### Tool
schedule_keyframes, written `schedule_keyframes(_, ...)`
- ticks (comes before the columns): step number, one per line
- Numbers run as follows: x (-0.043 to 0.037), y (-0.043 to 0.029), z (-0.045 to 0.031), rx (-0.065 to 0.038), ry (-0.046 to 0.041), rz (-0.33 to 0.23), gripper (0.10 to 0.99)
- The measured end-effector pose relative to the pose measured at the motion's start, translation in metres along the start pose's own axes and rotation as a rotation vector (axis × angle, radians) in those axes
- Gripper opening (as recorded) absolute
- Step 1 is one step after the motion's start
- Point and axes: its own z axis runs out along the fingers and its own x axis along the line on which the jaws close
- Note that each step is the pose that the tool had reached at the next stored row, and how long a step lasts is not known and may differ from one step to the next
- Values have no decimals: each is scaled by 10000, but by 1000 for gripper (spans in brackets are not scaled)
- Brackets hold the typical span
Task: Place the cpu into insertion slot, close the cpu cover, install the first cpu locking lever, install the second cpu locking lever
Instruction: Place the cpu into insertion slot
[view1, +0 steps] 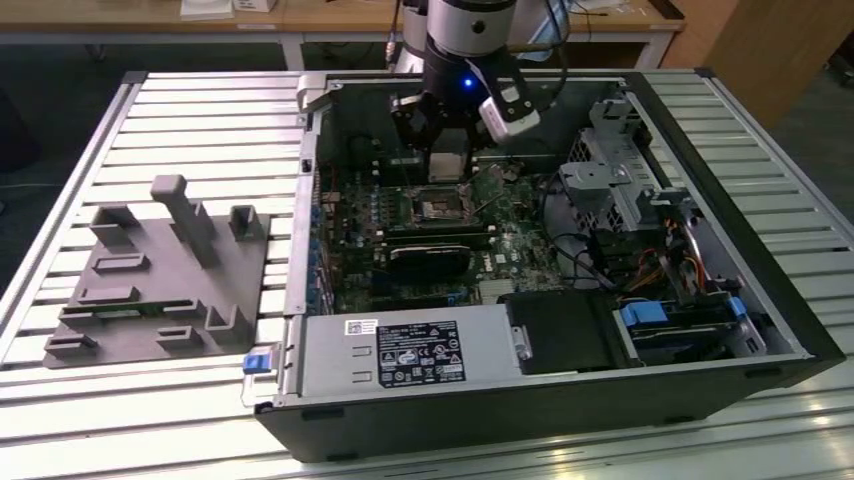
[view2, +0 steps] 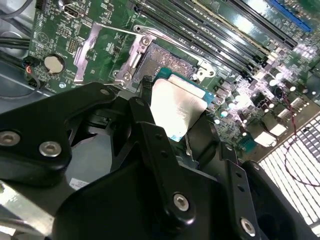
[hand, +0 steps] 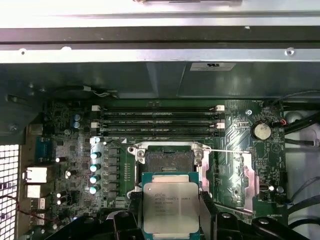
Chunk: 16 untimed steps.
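Exterior view first: the gripper (view1: 447, 160) hung inside the open computer case (view1: 801, 330), its jaws pinching the chip (view1: 449, 168) by two opposite edges. The socket (view1: 441, 207) sat on the green board just at six o'clock from the chip. Out at nine o'clock, a grey moulded tray (view1: 160, 280) lay on the slatted worktop (view1: 200, 120).

Over to the second wrist view: the chip (view2: 176, 109) was clamped between the black fingers (view2: 146, 92), silvery face showing, near the socket (view2: 172, 60) and not seated in it. The metal cover frame (view2: 85, 50) was swung open beside the socket, green board showing through its window.

First wrist view: the chip (hand: 170, 210) was level in the grip and lined up with the socket (hand: 169, 160), with the long memory slots (hand: 160, 120) beyond.
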Motion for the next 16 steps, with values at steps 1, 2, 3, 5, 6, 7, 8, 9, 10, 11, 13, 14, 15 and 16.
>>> schedule_keyframes(1,-1,3,14,0,0,-1,537)
schedule_keyframes(2,-2,6,26,1,0,0,537)
schedule_keyframes(3,-4,9,39,1,0,0,537)
schedule_keyframes(5,-8,16,63,4,1,0,537)
schedule_keyframes(6,-12,18,75,4,1,0,537)
schedule_keyframes(7,-17,20,85,3,0,0,537)
schedule_keyframes(8,-22,22,96,4,1,0,537)
schedule_keyframes(9,-28,23,107,4,1,0,537)
schedule_keyframes(10,-34,23,118,4,1,0,537)
schedule_keyframes(11,-39,23,130,4,1,0,537)
schedule_keyframes(13,-47,20,160,4,1,0,537)
schedule_keyframes(14,-50,19,176,4,1,1,537)
schedule_keyframes(15,-51,18,192,4,1,1,537)
schedule_keyframes(16,-51,17,203,3,0,2,537)
